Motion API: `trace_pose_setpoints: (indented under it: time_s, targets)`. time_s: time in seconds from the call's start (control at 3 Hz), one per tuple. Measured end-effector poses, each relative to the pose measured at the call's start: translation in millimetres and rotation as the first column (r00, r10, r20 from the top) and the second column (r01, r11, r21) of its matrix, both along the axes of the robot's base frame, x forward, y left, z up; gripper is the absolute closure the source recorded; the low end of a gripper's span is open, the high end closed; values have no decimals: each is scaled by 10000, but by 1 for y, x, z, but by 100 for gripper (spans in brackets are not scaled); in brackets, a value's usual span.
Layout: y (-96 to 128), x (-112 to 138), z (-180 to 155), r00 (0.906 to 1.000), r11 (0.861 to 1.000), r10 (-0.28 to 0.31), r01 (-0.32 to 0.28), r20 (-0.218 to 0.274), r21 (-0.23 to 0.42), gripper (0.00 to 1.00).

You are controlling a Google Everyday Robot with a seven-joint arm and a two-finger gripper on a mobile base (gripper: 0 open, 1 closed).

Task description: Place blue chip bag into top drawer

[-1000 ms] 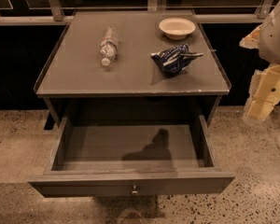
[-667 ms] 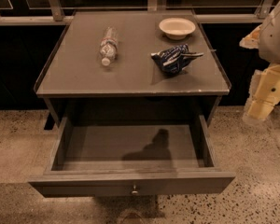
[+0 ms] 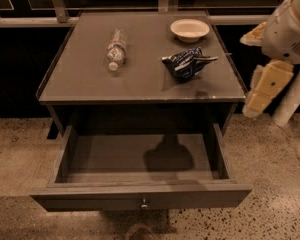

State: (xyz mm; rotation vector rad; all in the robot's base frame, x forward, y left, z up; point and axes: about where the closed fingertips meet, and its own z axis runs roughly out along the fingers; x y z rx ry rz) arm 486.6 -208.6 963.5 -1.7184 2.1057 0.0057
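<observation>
Blue chip bag [image 3: 187,64] lies crumpled right of centre on the tabletop. It looks light, soft and probably slippery, so I'd pinch a raised fold. Bottle [image 3: 116,51] lies upper left. Top drawer [image 3: 90,200] gapes open below, holding nothing. Bowl [image 3: 189,30] looks empty. My gripper [image 3: 264,91] hangs at the right edge, off the table, and it is open.

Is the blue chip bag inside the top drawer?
No, the blue chip bag lies on the table above the open top drawer, with the tool beyond the table's right edge.
</observation>
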Motion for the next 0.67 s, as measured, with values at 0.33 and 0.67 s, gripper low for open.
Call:
trace_pose_setpoints:
  time_s: [0.33,0.67]
  targets:
    - [21,52,-22,9963,9930,859,-857,18,816,0]
    - [48,96,-39,9863,9774,1650,-1642,51,1334,0]
